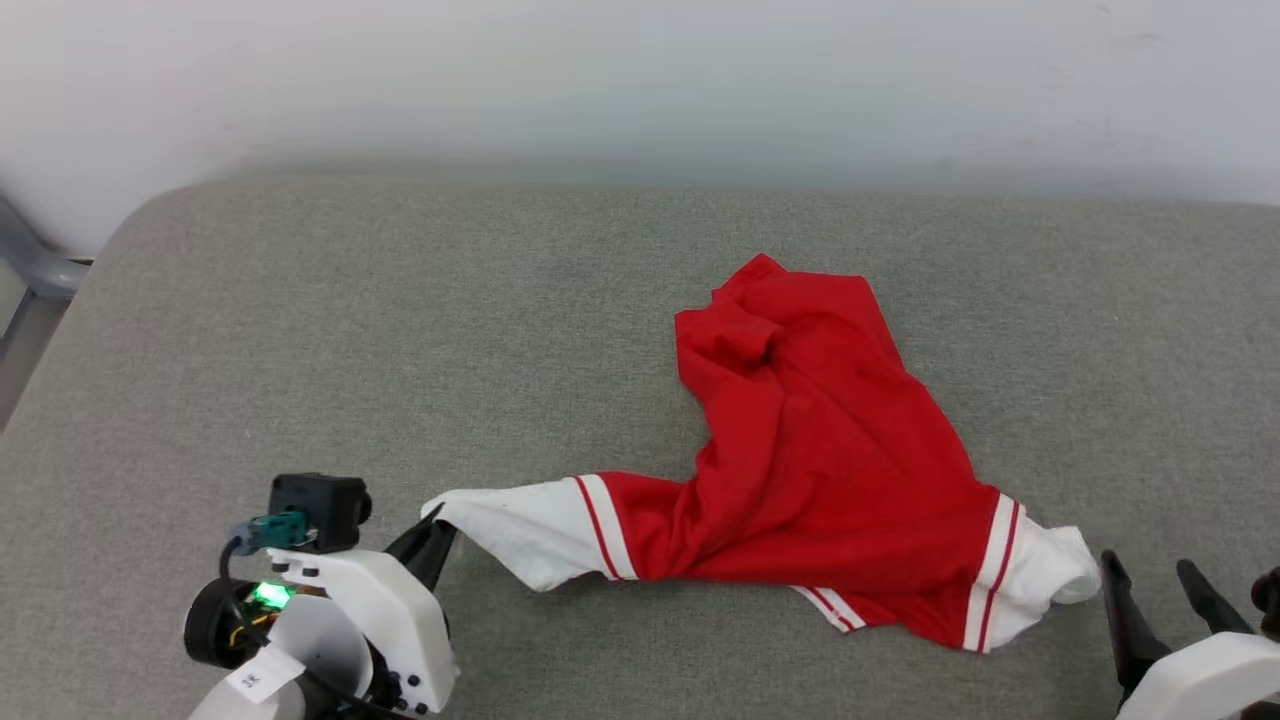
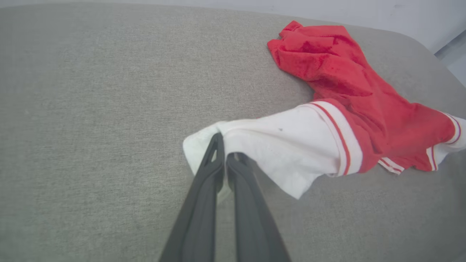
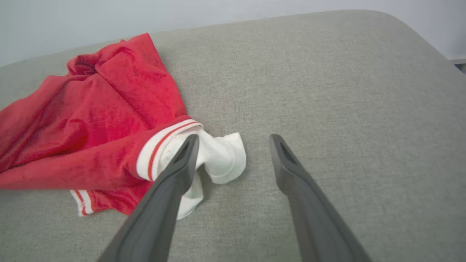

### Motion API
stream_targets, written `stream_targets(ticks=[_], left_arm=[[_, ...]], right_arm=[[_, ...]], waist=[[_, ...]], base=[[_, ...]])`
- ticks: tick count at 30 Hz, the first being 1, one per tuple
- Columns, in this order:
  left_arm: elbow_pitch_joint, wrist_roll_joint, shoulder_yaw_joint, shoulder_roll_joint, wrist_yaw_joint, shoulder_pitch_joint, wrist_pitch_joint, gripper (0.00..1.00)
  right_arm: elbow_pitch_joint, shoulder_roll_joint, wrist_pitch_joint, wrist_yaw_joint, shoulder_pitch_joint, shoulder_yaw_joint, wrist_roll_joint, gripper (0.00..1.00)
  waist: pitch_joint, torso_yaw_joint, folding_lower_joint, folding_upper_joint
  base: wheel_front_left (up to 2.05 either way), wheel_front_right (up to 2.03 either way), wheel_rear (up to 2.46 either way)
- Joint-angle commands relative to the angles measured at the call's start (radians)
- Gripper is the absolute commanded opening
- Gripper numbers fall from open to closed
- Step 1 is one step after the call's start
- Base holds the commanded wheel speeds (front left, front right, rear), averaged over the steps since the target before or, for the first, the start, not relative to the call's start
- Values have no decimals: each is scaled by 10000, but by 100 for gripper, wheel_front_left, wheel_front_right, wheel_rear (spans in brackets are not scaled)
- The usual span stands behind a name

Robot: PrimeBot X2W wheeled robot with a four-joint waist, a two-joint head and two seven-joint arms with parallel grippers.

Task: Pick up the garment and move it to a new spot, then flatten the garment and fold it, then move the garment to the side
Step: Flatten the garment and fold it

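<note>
The garment [image 1: 820, 460] is a red T-shirt with white sleeves and red-white striped trim, lying crumpled on the grey cushion; its lettering is hidden. My left gripper [image 1: 440, 520] is shut on the tip of the garment's left white sleeve [image 2: 276, 145], with the fingers [image 2: 218, 160] pinching the cloth in the left wrist view. My right gripper [image 1: 1150, 575] stands open at the lower right, just beside the garment's other white sleeve [image 3: 222, 156]. In the right wrist view its left finger [image 3: 182, 160] overlaps that sleeve and the sleeve's end shows between the open jaws.
A wide grey fabric cushion [image 1: 400, 330] carries everything, with a pale wall [image 1: 640, 80] behind it. A grey metal frame part [image 1: 30, 265] shows past the cushion's left corner.
</note>
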Motion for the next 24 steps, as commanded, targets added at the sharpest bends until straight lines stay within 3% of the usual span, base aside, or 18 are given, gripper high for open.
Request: stream_targets(ticks=[1, 7, 12, 24], left_arm=[[-96, -23, 175, 87, 119, 162, -132, 0], [-450, -163, 558, 286, 344, 458, -326, 0], [-696, -137, 403, 160, 286, 321, -377, 0], [-427, -162, 248, -4, 28, -82, -616, 0]], right_arm=[[56, 6, 246, -5, 134, -104, -42, 100], [193, -180, 1941, -5, 178, -30, -148, 100], [39, -680, 3338, -5, -258, 948, 210, 100], [1820, -1070, 4397, -2, -1058, 2370, 652, 100]], waist=[[3, 48, 0, 0], [113, 267, 0, 0], [484, 485, 0, 0], [1248, 650, 0, 0]], base=[[0, 0, 0], [0, 0, 0], [0, 0, 0], [0, 0, 0]])
